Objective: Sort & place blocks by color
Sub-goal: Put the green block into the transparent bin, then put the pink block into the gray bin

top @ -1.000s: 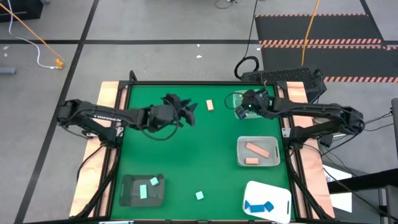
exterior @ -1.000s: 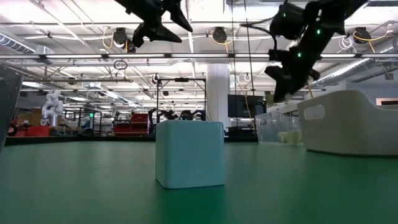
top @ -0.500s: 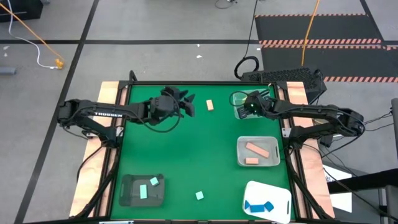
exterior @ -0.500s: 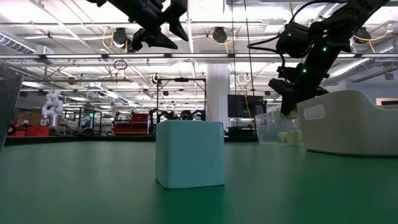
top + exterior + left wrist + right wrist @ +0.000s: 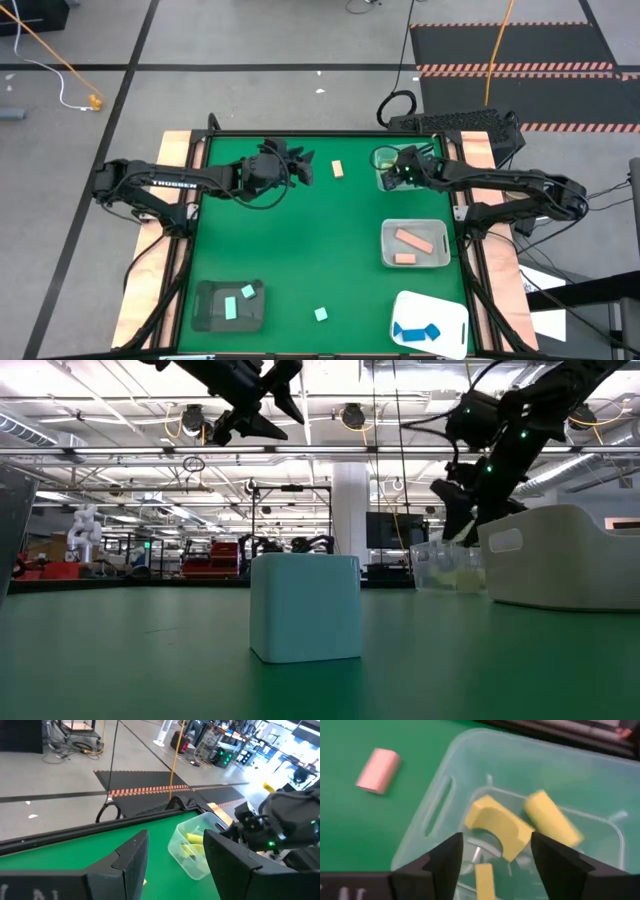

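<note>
the right gripper (image 5: pixel 492 865) hangs released over the clear tray (image 5: pixel 385 167) at the table's far right corner, jaws apart and empty, with yellow blocks (image 5: pixel 502 826) lying in the tray beneath it. the left gripper (image 5: pixel 297 166) hovers near the far edge, fingers spread and holding nothing.

between the two, on the green table (image 5: pixel 300 250) near its far edge, lies the loose tan-pink block (image 5: pixel 338 169). its long axis runs roughly toward the far edge. it sits just beside the left gripper, a little nearer to it than to the right, but the right hangs much lower, so i'd judge the right arm better placed. its mates wait in the tray (image 5: pixel 415 244) by the right edge. a mint block (image 5: pixel 321 314) rests near the front edge.
</note>
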Action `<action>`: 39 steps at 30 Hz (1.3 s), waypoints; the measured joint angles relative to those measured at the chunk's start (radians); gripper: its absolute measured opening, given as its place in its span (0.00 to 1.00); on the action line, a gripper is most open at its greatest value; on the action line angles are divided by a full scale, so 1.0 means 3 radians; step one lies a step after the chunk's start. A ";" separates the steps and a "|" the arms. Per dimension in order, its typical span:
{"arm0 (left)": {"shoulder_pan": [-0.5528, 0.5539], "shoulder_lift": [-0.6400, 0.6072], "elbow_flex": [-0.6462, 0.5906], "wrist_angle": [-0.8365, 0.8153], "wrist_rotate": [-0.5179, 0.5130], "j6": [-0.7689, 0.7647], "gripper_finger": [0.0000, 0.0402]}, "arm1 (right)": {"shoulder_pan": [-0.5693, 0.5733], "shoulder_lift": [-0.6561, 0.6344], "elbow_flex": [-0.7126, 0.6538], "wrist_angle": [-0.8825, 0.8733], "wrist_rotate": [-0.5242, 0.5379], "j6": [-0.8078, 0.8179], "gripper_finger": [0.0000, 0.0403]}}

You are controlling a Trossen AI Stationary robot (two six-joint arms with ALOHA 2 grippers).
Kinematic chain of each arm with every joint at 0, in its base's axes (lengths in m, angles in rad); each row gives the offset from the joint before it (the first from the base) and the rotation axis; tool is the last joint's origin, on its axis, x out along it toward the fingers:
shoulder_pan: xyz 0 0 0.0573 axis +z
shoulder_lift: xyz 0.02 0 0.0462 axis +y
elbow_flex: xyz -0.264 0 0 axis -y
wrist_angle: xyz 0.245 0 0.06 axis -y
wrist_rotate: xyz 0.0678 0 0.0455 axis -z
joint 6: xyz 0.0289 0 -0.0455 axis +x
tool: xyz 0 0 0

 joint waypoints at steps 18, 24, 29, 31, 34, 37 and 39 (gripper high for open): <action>0.0065 0.0000 0.0000 0.0000 0.0001 0.0072 0.48 | 0.0351 -0.0060 0.0003 0.2132 -0.0548 0.0102 0.60; 0.0186 0.0000 0.0000 0.0001 0.0002 0.0096 0.48 | 0.0511 0.0296 0.0035 0.2433 -0.0311 0.0116 0.60; 0.0314 0.0000 0.0000 0.0001 0.0169 0.0153 0.48 | 0.0510 0.0544 0.0287 0.2457 -0.0311 0.0035 0.60; 0.0361 0.0000 0.0000 0.0001 0.0264 0.0158 0.48 | 0.0510 0.0658 0.0432 0.2376 -0.0311 -0.0072 0.60; 0.0416 0.0000 0.0000 0.0000 0.0396 0.0158 0.48 | 0.0510 0.0846 0.0691 0.2014 -0.0266 -0.0151 0.60; 0.0448 0.0000 0.0000 0.0000 0.0495 0.0157 0.48 | 0.0510 0.1055 0.0948 0.1532 -0.0126 -0.0160 0.60; 0.0460 0.0000 0.0000 0.0000 0.0520 0.0157 0.48 | 0.0507 0.1217 0.1099 0.1271 -0.0052 -0.0139 0.60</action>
